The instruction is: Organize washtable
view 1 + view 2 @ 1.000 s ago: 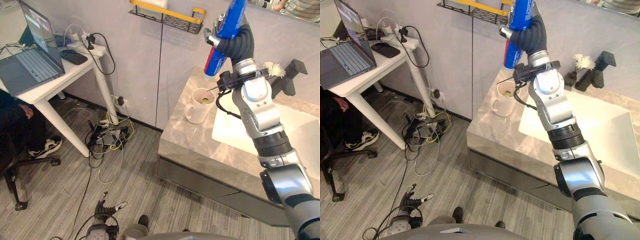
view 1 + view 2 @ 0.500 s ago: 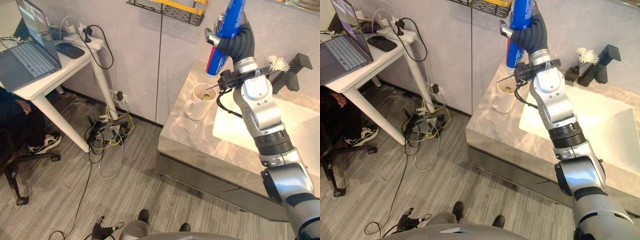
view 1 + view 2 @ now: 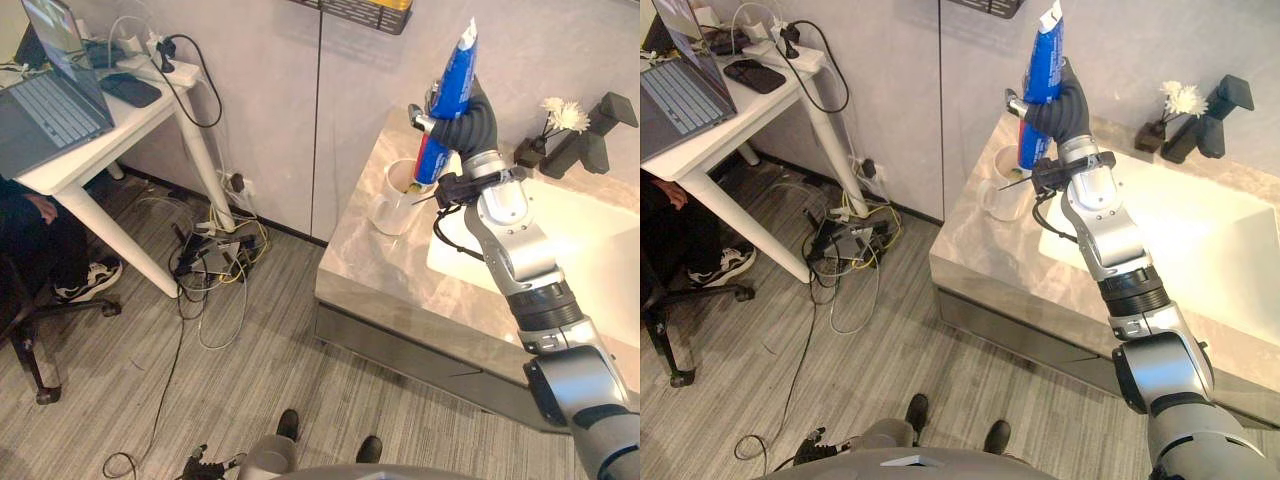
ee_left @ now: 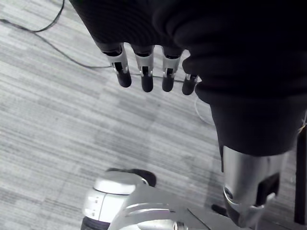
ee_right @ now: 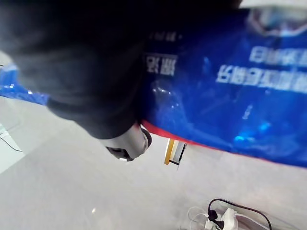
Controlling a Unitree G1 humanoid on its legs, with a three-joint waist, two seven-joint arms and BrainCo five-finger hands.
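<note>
Right hand (image 3: 466, 120), grasping toothpaste tube (image 3: 455, 80), has descended toward mug (image 3: 390, 212); off-centre entry could tip mug off surface (image 3: 365, 272).

No text is legible. The blue plastic tube with a red band (image 5: 230, 96), at 1 o'clock in the head views, carries rows of white printed characters, too blurred to read. The open grey laptop (image 3: 45, 110), at 10 o'clock: screen content too small to read.
</note>
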